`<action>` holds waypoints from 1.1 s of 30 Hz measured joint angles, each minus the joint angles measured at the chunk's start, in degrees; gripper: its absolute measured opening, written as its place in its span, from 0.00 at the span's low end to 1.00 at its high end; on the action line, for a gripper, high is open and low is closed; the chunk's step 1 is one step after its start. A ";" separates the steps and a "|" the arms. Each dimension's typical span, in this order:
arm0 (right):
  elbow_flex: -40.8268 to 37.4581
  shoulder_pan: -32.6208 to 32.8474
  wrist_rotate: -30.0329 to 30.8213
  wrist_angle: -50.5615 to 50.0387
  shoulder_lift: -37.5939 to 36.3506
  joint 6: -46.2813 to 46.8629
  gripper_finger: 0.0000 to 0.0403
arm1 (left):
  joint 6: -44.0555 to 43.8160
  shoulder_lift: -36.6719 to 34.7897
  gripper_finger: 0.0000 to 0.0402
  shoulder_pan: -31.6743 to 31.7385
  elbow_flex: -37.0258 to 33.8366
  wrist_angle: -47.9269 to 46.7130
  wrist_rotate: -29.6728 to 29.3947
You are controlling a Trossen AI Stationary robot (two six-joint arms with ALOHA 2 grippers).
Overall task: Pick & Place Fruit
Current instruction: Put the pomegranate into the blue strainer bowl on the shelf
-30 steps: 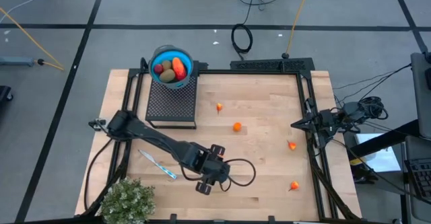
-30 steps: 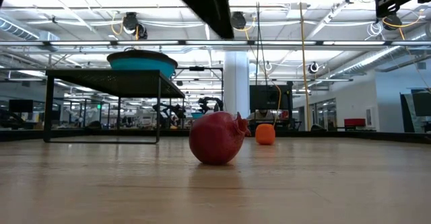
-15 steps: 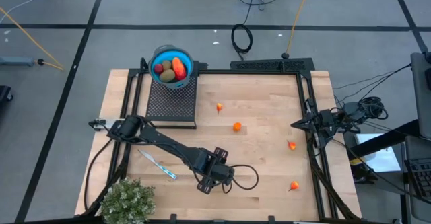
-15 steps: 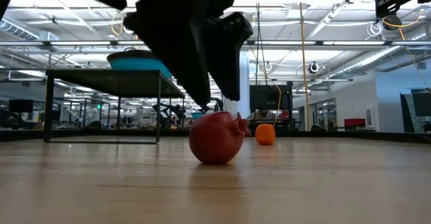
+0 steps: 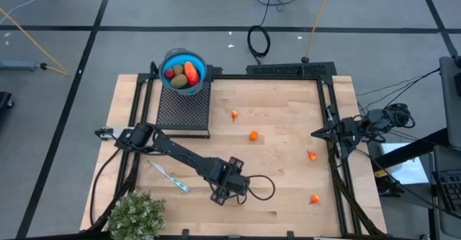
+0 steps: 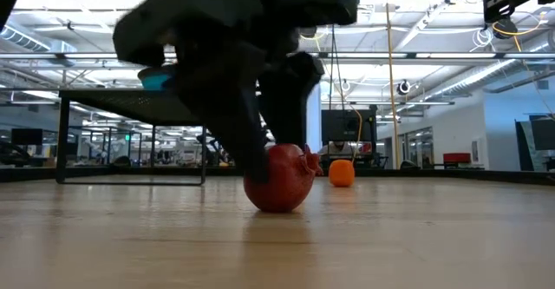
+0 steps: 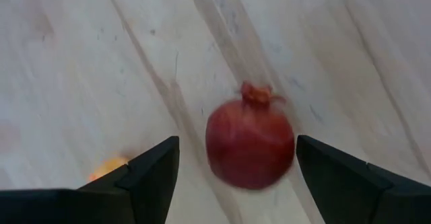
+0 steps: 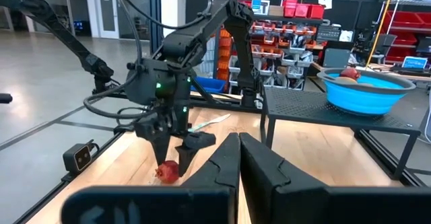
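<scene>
left claw [image 6: 260, 163]: released, fingers wide on both sides of the round dark red toy pomegranate [image 7: 250, 143] | pomegranate: on wooden desk [image 5: 281, 161], front centre, crown tip pointing sideways along the desk | right claw [image 8: 237, 158]: clenched, empty, desk's right edge

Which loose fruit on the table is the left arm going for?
The dark red pomegranate, sitting between the open jaws of the left gripper. The small orange pieces lie elsewhere on the table.
</scene>
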 joint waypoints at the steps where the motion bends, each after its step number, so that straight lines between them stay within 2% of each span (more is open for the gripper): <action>1: 0.00 0.00 0.00 -0.02 0.00 0.00 0.01 | -0.03 0.03 0.74 0.04 -0.42 0.37 0.00; 7: 0.00 -0.02 0.00 -0.02 0.00 0.00 0.01 | 1.10 0.00 0.74 0.04 -1.83 2.96 0.16; 12: 0.00 -0.01 -0.01 -0.02 0.00 0.00 0.01 | 1.14 0.00 0.74 0.12 -4.46 5.91 2.54; 20: 0.00 0.00 0.00 -0.02 0.00 0.00 0.01 | 0.98 0.00 0.73 0.64 -5.01 5.88 1.34; 33: 0.00 0.00 0.00 -0.02 0.00 0.00 0.01 | 1.00 0.00 0.43 1.78 -5.01 5.91 1.42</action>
